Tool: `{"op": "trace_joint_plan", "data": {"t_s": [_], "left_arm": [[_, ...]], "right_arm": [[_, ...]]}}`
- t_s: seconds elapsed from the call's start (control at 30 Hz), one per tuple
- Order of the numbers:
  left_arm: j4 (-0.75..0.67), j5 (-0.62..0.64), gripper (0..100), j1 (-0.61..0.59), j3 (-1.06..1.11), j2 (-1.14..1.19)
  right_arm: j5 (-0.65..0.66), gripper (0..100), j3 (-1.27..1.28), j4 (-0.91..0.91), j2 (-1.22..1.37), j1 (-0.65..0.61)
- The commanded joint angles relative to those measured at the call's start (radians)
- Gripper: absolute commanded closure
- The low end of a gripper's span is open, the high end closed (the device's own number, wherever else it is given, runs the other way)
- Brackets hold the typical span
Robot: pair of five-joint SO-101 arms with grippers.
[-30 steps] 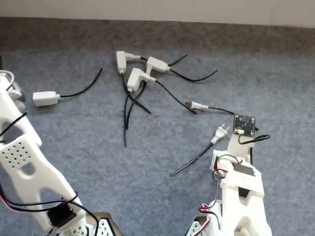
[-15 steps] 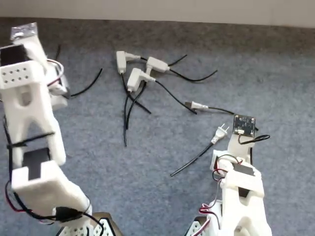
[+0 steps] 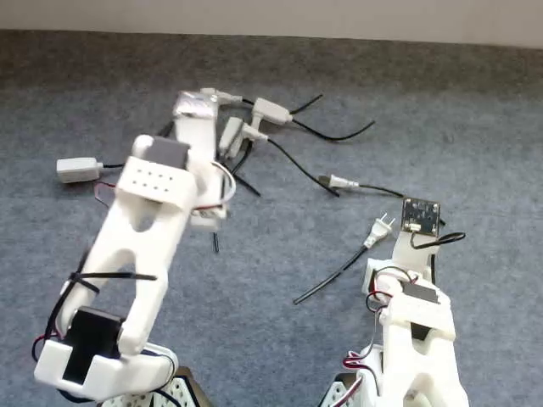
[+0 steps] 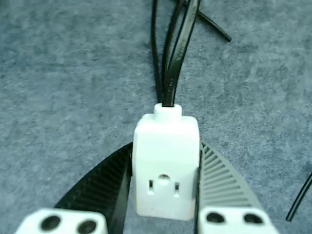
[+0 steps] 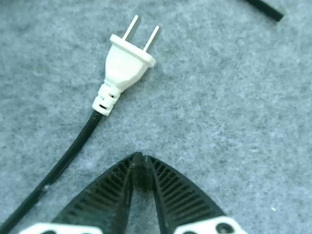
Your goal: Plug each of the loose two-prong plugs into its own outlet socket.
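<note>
Plug: white two-prong plug loose on grey felt worktop.
Right gripper: closed, empty.
Left gripper: spread around white outlet socket.

You have rough, matt grey carpet-like cloth underneath. The white two-prong plug is smooth plastic with shiny metal prongs. The white socket block is smooth, slightly glossy plastic.
</note>
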Motion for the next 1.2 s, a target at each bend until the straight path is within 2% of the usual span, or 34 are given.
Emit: {"op": "trace_joint_plan", "data": {"t_s": [0.0,0.1,0.2,0.27,0.43,0.6,0.7,1.03,1.17], "left_arm": [[-0.206,-0.058,99,0.077,0.133,-0.042],[-0.339,-0.149,99,0.090,0.236,-0.042],[-0.445,-0.147,99,0.085,0.331,-0.042],[-0.488,-0.147,94,0.085,0.383,-0.042],[-0.499,-0.147,71,0.082,0.420,-0.042],[-0.499,-0.155,70,0.073,0.429,-0.042],[-0.497,-0.157,70,-0.005,0.429,-0.042],[-0.516,-0.302,70,-0.289,0.421,-0.042],[-0.529,-0.310,70,-0.380,0.420,-0.054]], "right_arm": [[-0.006,99.2,-0.004,-0.016,-0.010,-0.016],[-0.006,99.2,-0.004,-0.016,-0.010,-0.016],[-0.006,99.2,-0.004,-0.016,-0.008,-0.016],[-0.006,99.2,-0.004,-0.016,-0.008,-0.016],[-0.006,99.2,-0.004,-0.016,-0.008,-0.016],[-0.006,99.2,-0.002,-0.016,-0.008,-0.016],[-0.006,99.2,-0.002,-0.016,-0.008,-0.016],[-0.006,99.2,-0.002,-0.016,-0.008,-0.016],[-0.006,99.2,-0.002,-0.016,-0.008,-0.016]]}}
